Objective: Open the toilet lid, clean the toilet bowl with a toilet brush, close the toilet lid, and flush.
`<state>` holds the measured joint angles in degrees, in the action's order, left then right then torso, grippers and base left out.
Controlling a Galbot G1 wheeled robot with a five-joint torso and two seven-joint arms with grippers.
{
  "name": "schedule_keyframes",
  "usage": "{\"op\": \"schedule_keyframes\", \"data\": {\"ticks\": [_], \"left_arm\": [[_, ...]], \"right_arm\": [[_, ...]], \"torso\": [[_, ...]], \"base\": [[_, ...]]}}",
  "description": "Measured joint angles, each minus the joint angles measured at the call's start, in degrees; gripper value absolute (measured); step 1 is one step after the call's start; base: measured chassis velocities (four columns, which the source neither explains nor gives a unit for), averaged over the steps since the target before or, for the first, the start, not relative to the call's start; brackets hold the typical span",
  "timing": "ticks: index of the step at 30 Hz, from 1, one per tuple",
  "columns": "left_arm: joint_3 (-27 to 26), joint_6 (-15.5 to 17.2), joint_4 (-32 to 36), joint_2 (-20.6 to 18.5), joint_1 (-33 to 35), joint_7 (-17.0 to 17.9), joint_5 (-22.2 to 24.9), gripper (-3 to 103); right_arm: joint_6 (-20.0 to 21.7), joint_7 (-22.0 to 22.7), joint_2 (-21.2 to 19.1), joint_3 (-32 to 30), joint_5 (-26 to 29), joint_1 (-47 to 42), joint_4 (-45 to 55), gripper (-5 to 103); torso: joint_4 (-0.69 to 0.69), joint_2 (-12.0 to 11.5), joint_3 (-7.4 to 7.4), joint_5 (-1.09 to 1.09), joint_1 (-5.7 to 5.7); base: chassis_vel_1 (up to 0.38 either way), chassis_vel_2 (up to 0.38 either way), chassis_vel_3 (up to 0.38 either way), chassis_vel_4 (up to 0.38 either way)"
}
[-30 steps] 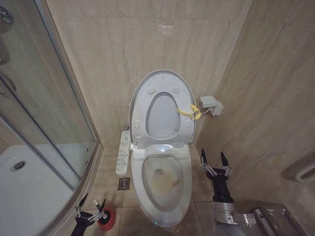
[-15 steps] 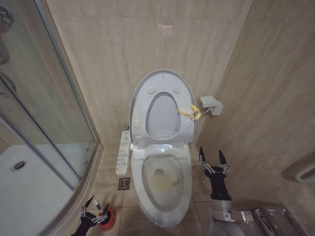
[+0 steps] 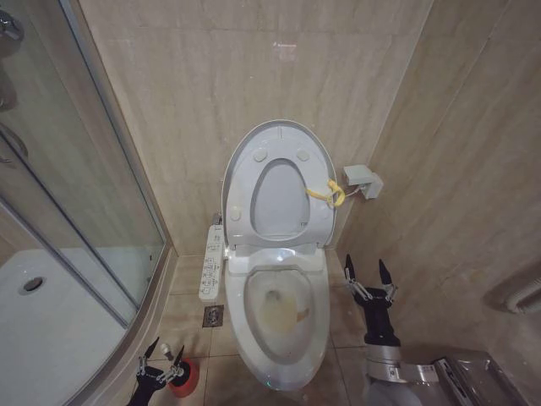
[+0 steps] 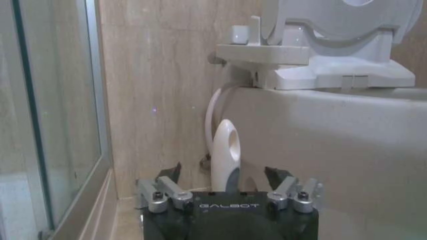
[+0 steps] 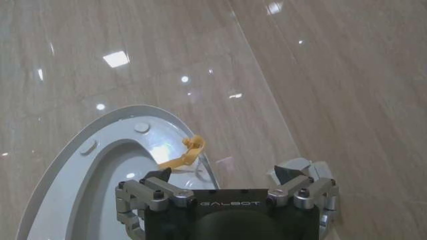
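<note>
**Inspector A:** Start nearest the robot. Left side?

**Inspector B:** The left gripper (image 3: 161, 350) sits low by the floor, on the left of the toilet, jaws spread apart and gripping nothing. The small red holder (image 3: 183, 378) stands just beside it on the floor. In the left wrist view the light-coloured handle of the toilet brush (image 4: 225, 152) rises upright between the parted fingers (image 4: 165, 190); whether the pads touch it, I cannot tell. The bristle head is hidden.

**Inspector A:** Right side?

**Inspector B:** The right gripper (image 3: 366, 272) is raised on the right of the toilet, jaws released and empty, near the rim but apart from it.

**Inspector A:** The toilet itself?

**Inspector B:** The toilet bowl (image 3: 279, 317) lies between the two grippers, uncovered, with yellowish-brown staining inside. The side button panel (image 3: 211, 262) runs along its left flank, and a floor drain (image 3: 214, 316) sits just beside the base.

**Inspector A:** Farther back?

**Inspector B:** The toilet lid (image 3: 279, 139) stands upright against the tiled wall with the seat ring (image 3: 279, 199) raised against it. A yellow strap (image 3: 328, 193) hangs at the ring's right edge. Beyond the right gripper, a small white box (image 3: 363, 180) is fixed to the wall. The glass shower enclosure (image 3: 59, 211) occupies the far left.
</note>
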<state>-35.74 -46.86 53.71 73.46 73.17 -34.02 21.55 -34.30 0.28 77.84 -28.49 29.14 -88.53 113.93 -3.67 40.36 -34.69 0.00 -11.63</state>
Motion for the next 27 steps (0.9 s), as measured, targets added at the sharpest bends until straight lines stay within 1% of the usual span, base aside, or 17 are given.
{"op": "schedule_keyframes", "data": {"ticks": [1,2,9,10,17,18,24,26,27], "left_arm": [[-0.09,0.0,0.3,0.0,0.17,-0.04,0.0,100],[-0.15,0.0,0.48,-0.02,0.3,-0.06,0.0,75],[-0.45,0.02,0.81,-0.35,0.87,-0.15,0.14,75],[-0.47,0.02,0.87,-0.36,0.96,-0.2,0.18,47],[-0.56,0.03,1.92,-0.25,1.67,-1.3,0.65,47],[-0.64,0.04,2.28,-0.22,1.89,-1.34,0.66,23],[-1.02,0.04,5.0,-0.16,3.15,-1.26,1.37,23],[-1.07,0.04,7.54,-0.16,4.18,-1.22,2.68,23],[-1.02,0.04,9.82,-0.18,5.15,-1.07,3.78,23]], "right_arm": [[-0.06,-0.03,-0.08,-0.06,0.01,0.0,-0.05,100],[-0.08,-0.05,-0.1,-0.08,0.02,0.0,-0.05,100],[-0.15,-0.1,-0.17,-0.1,0.05,0.0,-0.08,100],[-0.19,-0.11,-0.23,-0.14,0.06,0.03,-0.2,100],[-0.5,-0.21,-0.42,-0.3,0.24,0.06,-0.65,100],[-0.52,-0.24,-0.43,-0.3,0.26,0.1,-0.7,100],[-0.53,-0.35,-0.35,-0.15,0.27,0.36,-0.89,100],[-0.53,-0.39,-0.25,-0.04,0.27,0.41,-1.01,100],[-0.53,-0.43,-0.21,0.01,0.27,0.43,-1.05,100]], "torso": [[0.0,0.0,0.0,0.0,0.0],[0.0,0.0,0.0,0.0,0.0],[0.01,0.0,0.0,0.0,0.01],[0.01,0.0,0.0,0.0,0.01],[0.0,0.0,0.0,0.0,0.01],[0.0,0.0,0.0,0.0,0.01],[0.01,0.0,0.0,0.0,0.0],[0.01,0.0,0.0,0.0,0.0],[0.0,0.0,0.0,0.0,0.0]], "base": [[0.0,0.0,0.0,0.0],[0.0,0.0,0.0,0.0],[0.0,0.0,0.0,0.0],[0.0,0.0,0.0,0.0],[0.0,0.0,0.0,0.0],[0.0,0.0,0.0,0.0],[0.0,0.0,0.0,0.0],[0.0,0.0,0.0,0.0],[0.0,0.0,0.0,0.0]]}}
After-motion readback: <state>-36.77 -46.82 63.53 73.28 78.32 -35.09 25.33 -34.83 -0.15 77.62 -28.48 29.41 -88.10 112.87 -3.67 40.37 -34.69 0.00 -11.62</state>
